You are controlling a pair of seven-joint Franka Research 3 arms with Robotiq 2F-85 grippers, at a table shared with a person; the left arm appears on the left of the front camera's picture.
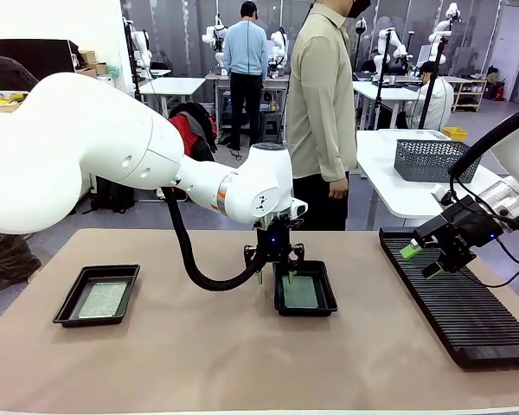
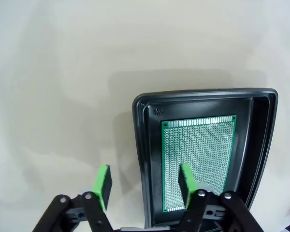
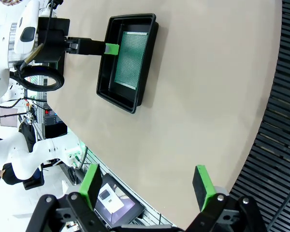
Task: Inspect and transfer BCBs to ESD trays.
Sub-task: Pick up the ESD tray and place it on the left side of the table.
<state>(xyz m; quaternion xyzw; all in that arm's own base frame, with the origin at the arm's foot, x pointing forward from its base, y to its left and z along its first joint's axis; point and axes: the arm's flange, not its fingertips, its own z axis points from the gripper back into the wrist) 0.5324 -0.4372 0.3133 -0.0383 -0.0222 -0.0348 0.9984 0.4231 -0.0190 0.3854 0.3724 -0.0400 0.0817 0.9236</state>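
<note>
My left gripper (image 2: pixel 144 184) hangs low over the near-left rim of the middle ESD tray (image 2: pixel 145 159), its jaws apart and nothing between them; one green pad sits outside the tray wall over bare table, the other inside, above the board. Under that inner pad lies a BCB (image 2: pixel 198 159), a thin flat green rectangle covered in a fine grid of pale dots, with a row of pale contacts along its far edge. It rests flat on the tray floor, leaving a narrow black margin around it. The tray is shallow glossy black plastic with sloping walls and rounded corners.

Out to that gripper's left I see the second ESD tray (image 1: pixel 69 307), same shape, holding another BCB (image 1: pixel 102 299) that looks paler and speckled, also lying flat.

My right gripper (image 3: pixel 150 186) is well apart from both trays, jaws spread wide and empty, hovering above the near edge of the long black ribbed rack (image 1: pixel 467 311), a matte slotted slab. The table (image 1: pixel 242 363) is smooth and beige. Across it, beyond the middle tray, stands a person (image 1: pixel 322 112) in a pale shirt.
</note>
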